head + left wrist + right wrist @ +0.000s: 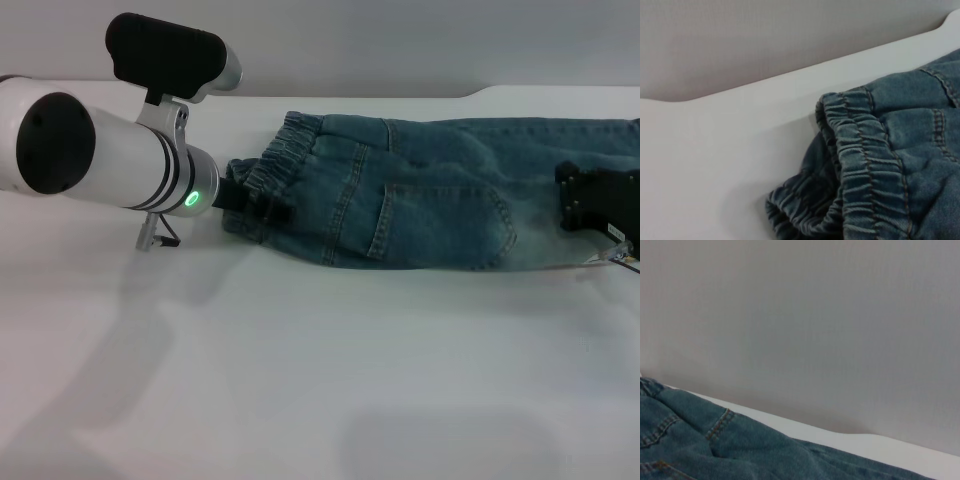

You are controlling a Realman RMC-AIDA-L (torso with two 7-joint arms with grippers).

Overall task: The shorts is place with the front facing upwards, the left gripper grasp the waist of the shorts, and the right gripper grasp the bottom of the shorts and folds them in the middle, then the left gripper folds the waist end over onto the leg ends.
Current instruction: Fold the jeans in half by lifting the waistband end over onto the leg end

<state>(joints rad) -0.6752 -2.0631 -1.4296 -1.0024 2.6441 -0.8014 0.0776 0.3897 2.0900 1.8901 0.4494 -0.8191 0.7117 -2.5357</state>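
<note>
The teal-blue denim shorts (440,200) lie as one long band across the far side of the white table, with one patch pocket (445,225) facing up. The waist of the shorts (295,155) points left; its gathers show in the left wrist view (865,170), bunched and partly folded under. My left gripper (262,205), on the green-lit arm, is at the waist's near corner with black fingers closed over the band. My right gripper (600,200) rests on the denim at the far right. The leg ends run out of view at the right. The right wrist view shows only denim (740,450), wall and the table's edge between them.
The white table (300,380) stretches wide and bare in front of the shorts. Its far edge (400,95) meets a grey wall just behind the shorts. A thin clear tag (612,255) sticks out near the right gripper.
</note>
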